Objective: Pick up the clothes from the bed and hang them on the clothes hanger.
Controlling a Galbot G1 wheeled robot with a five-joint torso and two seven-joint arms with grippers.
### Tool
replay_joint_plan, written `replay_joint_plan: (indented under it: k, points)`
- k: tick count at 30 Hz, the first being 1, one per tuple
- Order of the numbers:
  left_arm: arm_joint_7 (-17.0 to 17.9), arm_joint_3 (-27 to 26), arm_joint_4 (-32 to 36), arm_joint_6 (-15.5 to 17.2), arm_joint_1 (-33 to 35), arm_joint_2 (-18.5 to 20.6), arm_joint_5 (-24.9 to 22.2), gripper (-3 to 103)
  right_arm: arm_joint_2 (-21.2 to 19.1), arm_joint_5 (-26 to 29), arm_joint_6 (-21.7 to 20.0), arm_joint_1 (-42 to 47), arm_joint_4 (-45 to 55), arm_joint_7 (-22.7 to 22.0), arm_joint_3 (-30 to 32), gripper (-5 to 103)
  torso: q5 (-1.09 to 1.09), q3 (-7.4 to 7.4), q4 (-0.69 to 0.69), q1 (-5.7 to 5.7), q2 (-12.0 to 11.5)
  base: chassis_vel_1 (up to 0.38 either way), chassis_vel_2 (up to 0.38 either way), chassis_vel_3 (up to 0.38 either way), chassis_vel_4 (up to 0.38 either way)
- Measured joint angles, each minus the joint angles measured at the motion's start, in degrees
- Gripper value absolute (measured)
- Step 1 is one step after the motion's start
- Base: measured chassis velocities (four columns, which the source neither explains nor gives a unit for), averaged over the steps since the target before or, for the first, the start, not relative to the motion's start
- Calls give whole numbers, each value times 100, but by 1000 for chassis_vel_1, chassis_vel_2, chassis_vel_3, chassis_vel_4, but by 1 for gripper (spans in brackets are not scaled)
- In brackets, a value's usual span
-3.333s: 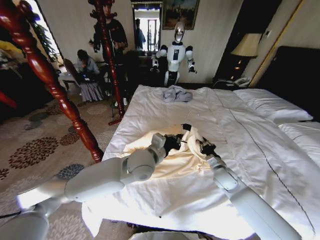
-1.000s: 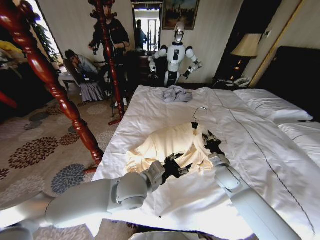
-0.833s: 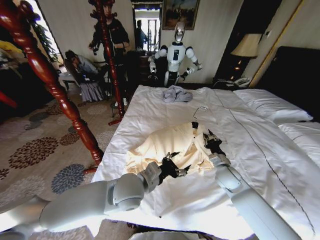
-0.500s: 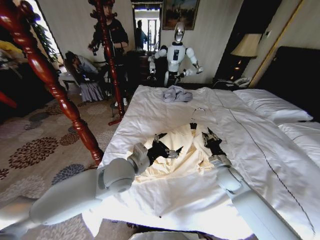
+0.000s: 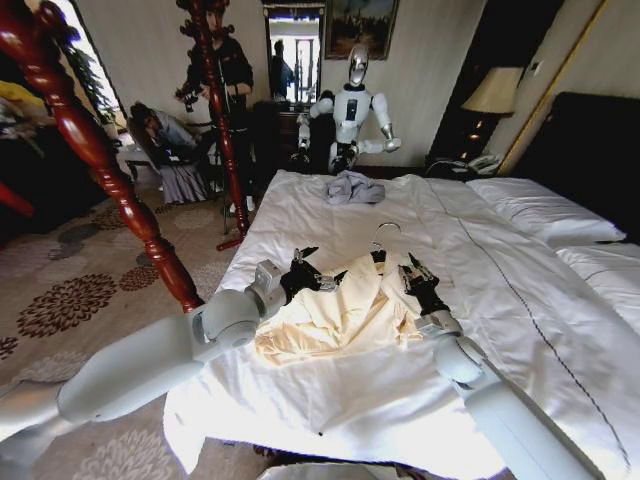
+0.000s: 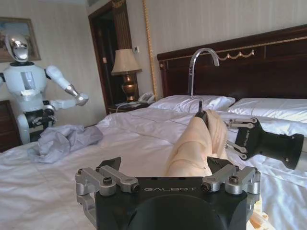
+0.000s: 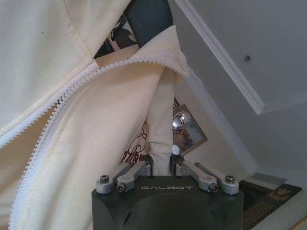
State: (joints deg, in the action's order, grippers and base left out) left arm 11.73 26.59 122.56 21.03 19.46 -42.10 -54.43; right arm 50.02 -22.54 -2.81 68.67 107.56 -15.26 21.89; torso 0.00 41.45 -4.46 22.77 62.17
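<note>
The cream-yellow clothes (image 5: 340,318) lie bunched on the white bed (image 5: 520,310), draped over the black clothes hanger, whose silver hook (image 5: 384,231) stands up at the far side. My right gripper (image 5: 415,280) is at the garment's right shoulder; in the right wrist view it (image 7: 162,165) is shut on a fold of the clothes (image 7: 86,120) beside the zip. My left gripper (image 5: 305,272) hovers at the left shoulder; its own view shows it (image 6: 165,165) open, with the clothes (image 6: 194,143) and the hook (image 6: 199,57) just ahead.
A grey garment (image 5: 352,186) lies at the bed's far end, with a white humanoid robot (image 5: 350,105) behind it. Reddish-brown wooden posts (image 5: 95,160) stand left of the bed. Pillows (image 5: 545,212) and a lamp (image 5: 493,92) are at the right.
My left gripper has left the garment's near hem and swung left and farther away to its left shoulder. The clothes are more bunched, and the hanger has shifted slightly away. The right gripper kept its hold.
</note>
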Motion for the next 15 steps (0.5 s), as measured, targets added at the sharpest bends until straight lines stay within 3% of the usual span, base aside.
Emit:
replay_joint_plan:
  k: [7, 15]
  points:
    - [-627, 182, -96, 12, -162, 12, -90, 97, 0, -172, 175, -54, -40, 39, -6, 18, 0, 0, 0, 0, 0, 0, 0, 0, 0]
    - [-884, 332, -299, 2, -323, 6, 108, 93, -14, -286, 325, -59, -57, 48, 38, 18, 0, 0, 0, 0, 0, 0, 0, 0, 0]
